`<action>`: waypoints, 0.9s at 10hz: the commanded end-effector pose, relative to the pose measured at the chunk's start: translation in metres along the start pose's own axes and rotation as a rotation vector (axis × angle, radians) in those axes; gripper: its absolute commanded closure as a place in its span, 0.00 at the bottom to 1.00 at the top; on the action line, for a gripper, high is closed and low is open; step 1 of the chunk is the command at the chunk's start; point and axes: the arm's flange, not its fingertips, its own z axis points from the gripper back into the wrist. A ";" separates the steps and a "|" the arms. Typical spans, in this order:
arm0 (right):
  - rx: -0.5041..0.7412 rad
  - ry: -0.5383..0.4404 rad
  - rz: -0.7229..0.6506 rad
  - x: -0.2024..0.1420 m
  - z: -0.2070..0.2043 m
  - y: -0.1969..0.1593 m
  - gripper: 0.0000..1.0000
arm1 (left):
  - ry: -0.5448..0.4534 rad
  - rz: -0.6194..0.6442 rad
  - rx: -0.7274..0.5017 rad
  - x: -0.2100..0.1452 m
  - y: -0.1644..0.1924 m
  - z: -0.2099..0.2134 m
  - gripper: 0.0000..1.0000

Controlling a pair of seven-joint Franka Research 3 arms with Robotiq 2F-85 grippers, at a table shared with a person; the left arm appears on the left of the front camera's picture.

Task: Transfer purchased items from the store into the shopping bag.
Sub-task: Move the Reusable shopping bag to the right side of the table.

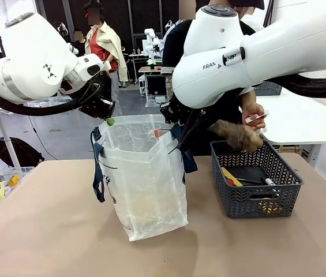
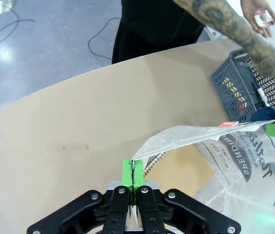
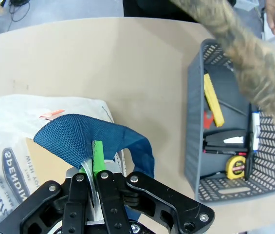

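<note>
The translucent white shopping bag [image 1: 145, 184] with navy handles stands upright at mid-table. My left gripper [image 1: 109, 120] is shut on its left rim [image 2: 133, 173], and my right gripper [image 1: 177, 124] is shut on the right rim by the blue strap [image 3: 96, 161]; together they hold the mouth open. A brown spiral notebook [image 2: 181, 170] lies inside. To the right, the dark grey basket [image 1: 255, 202] holds a yellow packet [image 3: 213, 99], a dark flat piece [image 3: 225, 139], a white stick [image 3: 255, 129] and a tape measure [image 3: 235, 167]. A person's hand [image 1: 240, 137] reaches over the basket; their other hand holds a small red-and-white item [image 1: 256, 118].
A white table [image 1: 307, 118] with another grey basket [image 1: 266, 88] stands at the back right. A clear bin [image 1: 1, 173] with packets sits beyond the table's left edge. The brown tabletop [image 1: 47, 231] lies bare in front of the bag.
</note>
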 end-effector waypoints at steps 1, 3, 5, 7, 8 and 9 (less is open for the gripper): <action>-0.005 0.000 -0.003 0.001 0.001 -0.002 1.00 | -0.004 0.012 0.012 0.001 0.003 0.003 1.00; -0.005 0.000 -0.003 0.001 0.001 -0.002 1.00 | -0.004 0.012 0.012 0.001 0.003 0.003 1.00; -0.005 0.000 -0.003 0.001 0.001 -0.002 1.00 | -0.004 0.012 0.012 0.001 0.003 0.003 1.00; -0.005 0.000 -0.003 0.001 0.001 -0.002 1.00 | -0.004 0.012 0.012 0.001 0.003 0.003 1.00; -0.005 0.000 -0.003 0.001 0.001 -0.002 1.00 | -0.004 0.012 0.012 0.001 0.003 0.003 1.00; -0.005 0.000 -0.003 0.001 0.001 -0.002 1.00 | -0.004 0.012 0.012 0.001 0.003 0.003 1.00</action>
